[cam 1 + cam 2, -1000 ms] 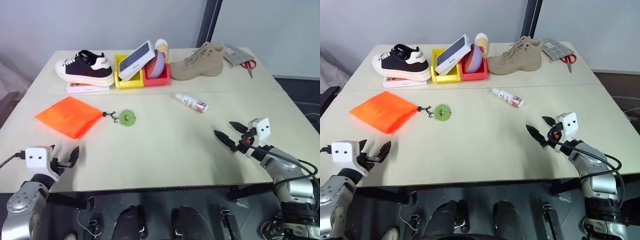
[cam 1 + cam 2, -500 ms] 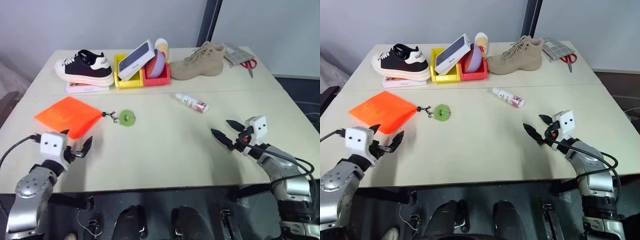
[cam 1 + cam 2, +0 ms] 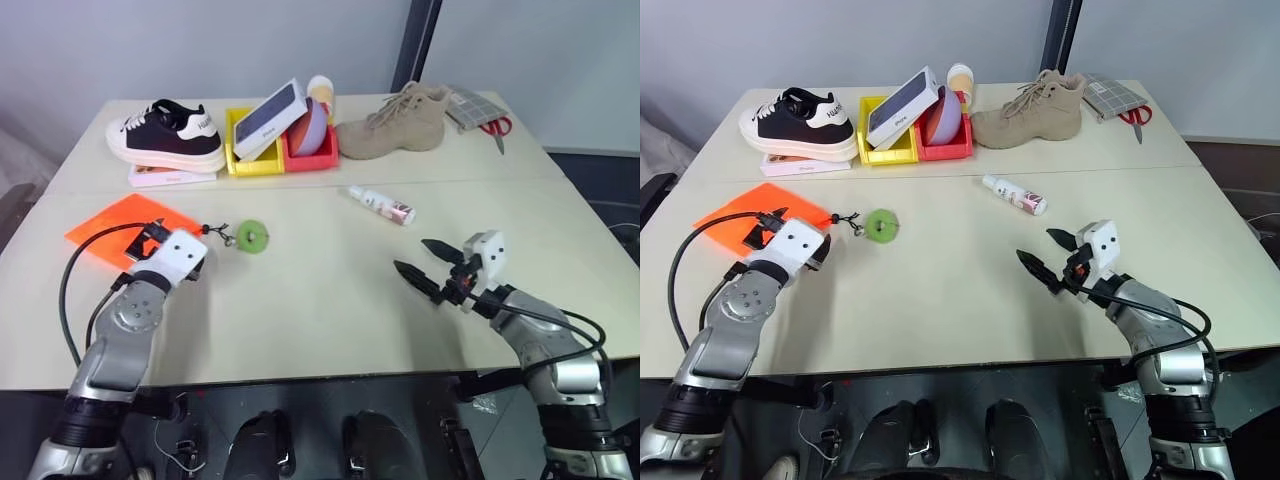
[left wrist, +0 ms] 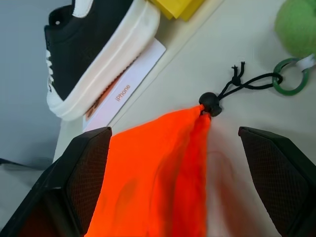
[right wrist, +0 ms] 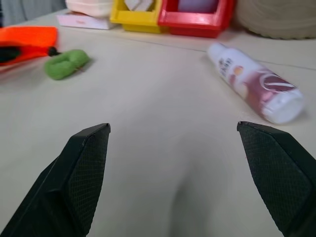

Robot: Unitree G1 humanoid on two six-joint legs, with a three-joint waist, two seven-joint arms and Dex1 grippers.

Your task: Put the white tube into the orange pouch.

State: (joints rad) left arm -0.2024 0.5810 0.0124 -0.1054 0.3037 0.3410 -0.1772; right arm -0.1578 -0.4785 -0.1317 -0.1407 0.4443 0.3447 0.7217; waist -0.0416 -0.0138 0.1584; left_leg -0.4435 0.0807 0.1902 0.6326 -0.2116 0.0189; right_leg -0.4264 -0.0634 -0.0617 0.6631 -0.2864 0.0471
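A beige counter (image 3: 320, 300) stands before a grey wall. The white tube (image 3: 381, 205) lies mid-counter. The left claw (image 4: 187, 197), spread, has advanced over the orange pouch (image 3: 120, 222); the right claw (image 3: 422, 268), spread, has shifted leftward.

A pale beige table (image 3: 330, 310), crossed by a seam, stands before a plain grey-blue wall (image 3: 150, 45); a dark vertical post (image 3: 418, 40) rises behind it, and dark floor (image 3: 595, 175) shows at right.
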